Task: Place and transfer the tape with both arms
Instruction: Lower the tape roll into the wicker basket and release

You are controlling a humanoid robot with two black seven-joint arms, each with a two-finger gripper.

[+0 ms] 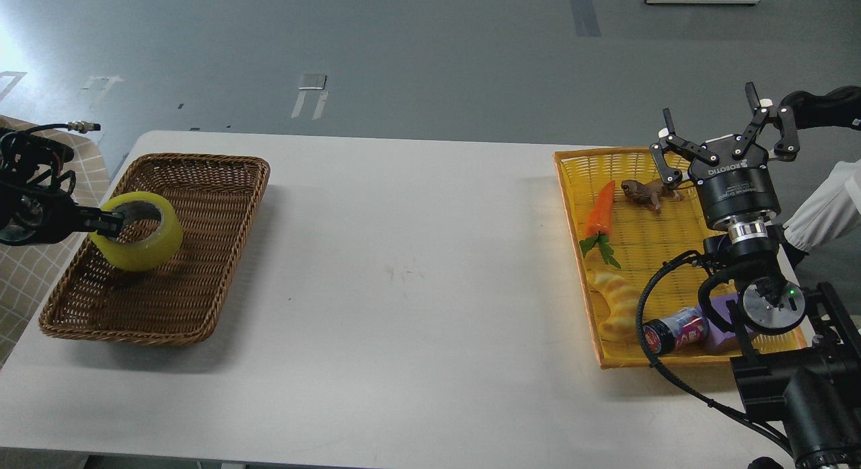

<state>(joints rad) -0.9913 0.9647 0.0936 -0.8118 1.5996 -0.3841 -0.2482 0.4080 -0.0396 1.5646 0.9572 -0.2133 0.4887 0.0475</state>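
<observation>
My left pincer (111,221) grips the tape (138,231), apparently through its rim, above the brown basket (202,179). My right pincer (720,136) gapes empty over the yellow tray's (572,186) far edge; bare surface (403,254) lies between.

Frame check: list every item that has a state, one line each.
tape: held by left gripper over brown basket
left gripper: shut on tape
right gripper: open, empty, above yellow tray
carrot: lying in tray
can: lying on its side in tray
</observation>
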